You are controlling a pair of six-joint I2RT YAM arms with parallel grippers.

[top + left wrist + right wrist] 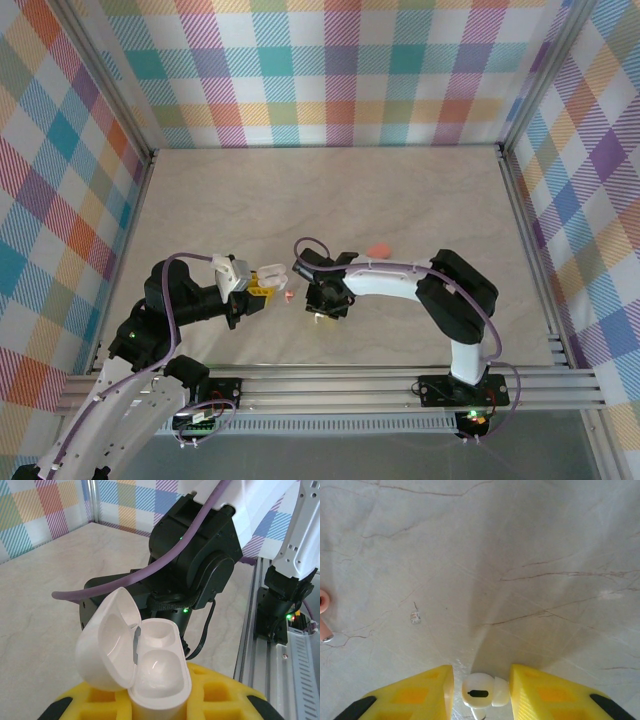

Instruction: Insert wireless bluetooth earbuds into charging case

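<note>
charging case white | earbud white | other earbud salmon-pink | walls pastel plaid | table beige marbled

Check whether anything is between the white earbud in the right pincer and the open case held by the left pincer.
Nothing visible blocks it. The right pincer is open around the white earbud; the left pincer holds the open white case, both wells empty. A pink earbud lies on the table between them, probably below the path.
</note>
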